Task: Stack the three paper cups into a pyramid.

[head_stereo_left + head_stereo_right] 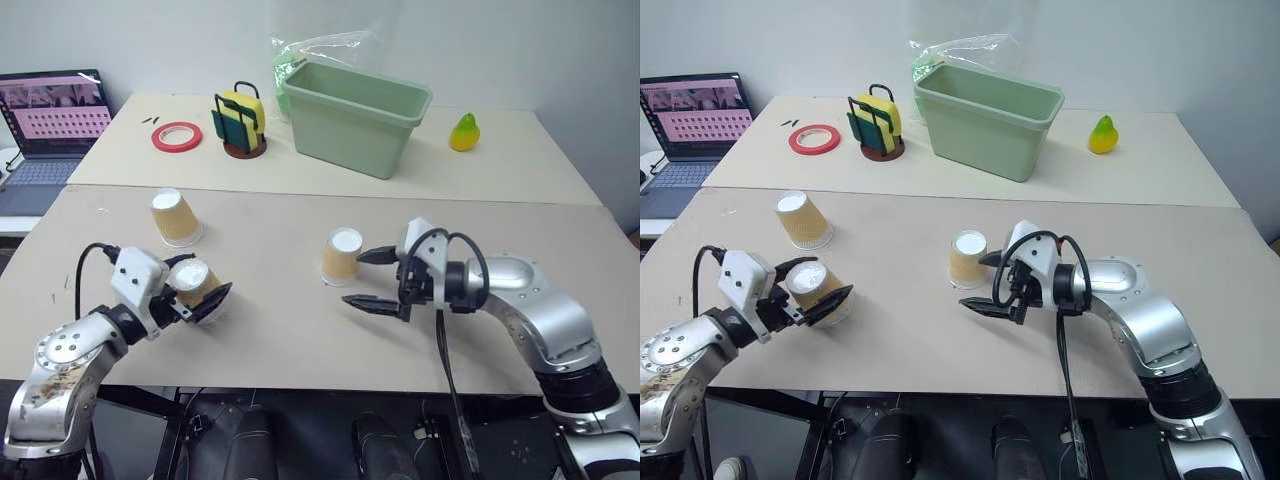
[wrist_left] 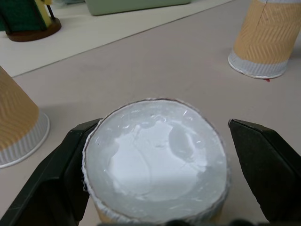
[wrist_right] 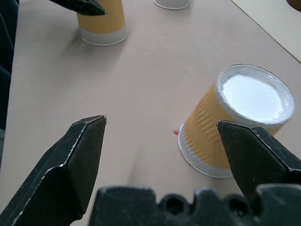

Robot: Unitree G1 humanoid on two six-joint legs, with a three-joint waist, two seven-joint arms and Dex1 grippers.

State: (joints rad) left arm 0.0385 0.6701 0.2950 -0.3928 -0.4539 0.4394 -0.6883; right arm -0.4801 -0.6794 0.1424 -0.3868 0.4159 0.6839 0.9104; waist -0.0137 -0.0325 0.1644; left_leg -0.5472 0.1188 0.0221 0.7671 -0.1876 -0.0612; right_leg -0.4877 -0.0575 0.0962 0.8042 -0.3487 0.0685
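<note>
Meanwhile, nearest the robot, the left gripper (image 1: 195, 288) stands wide open with its two black fingers either side of an upturned paper cup (image 1: 193, 283), straddling it but, in the left wrist view, with a sliver of daylight at each pad, so nothing is gripped. At about four o'clock from the table's (image 1: 300, 330) middle, the right gripper (image 1: 365, 277) also gapes wide, pointing at the middle cup (image 1: 342, 256), which sits just beside its upper finger, not between the two. Farther off, toward ten o'clock, the third cup (image 1: 176, 217) stands close behind the cup at the left gripper. Judged from this, the grasp is the step in hand: close gently on the ribbed wall below the white base, squarely, lest the light cup tip or crush. Only the left wrist view reveals the gaps at the pads; the head views alone show the whole green bin (image 1: 355, 115) beyond.
</note>
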